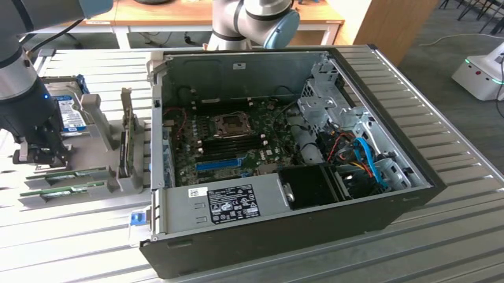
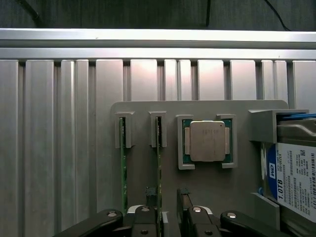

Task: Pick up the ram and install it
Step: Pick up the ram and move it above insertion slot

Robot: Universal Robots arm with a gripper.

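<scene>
Ram (image 2: 159, 163): a thin green board standing on its long edge in a slotted grey holder plate (image 2: 143, 111). It runs straight in between the jaws of the gripper (image 2: 167, 193), nearer one jaw than the other. The jaws stand a little apart and grasp nothing, and neither visibly presses the board. A second, like stick (image 2: 122, 168) stands parallel just outside the hand, on the flank away from the processor (image 2: 207, 141) and the hard drive (image 2: 291, 182). The open computer case (image 1: 378, 194) sits well apart from the hand on the same ribbed table (image 1: 79, 247). Handling, as judged: light, stiff and brittle, with little tolerance for bending or twisting, though its flat faces should take a firm pinch. The best hold appears to be across the two faces near mid-length of the upper edge, clear of the contact edge seated in the holder.
</scene>
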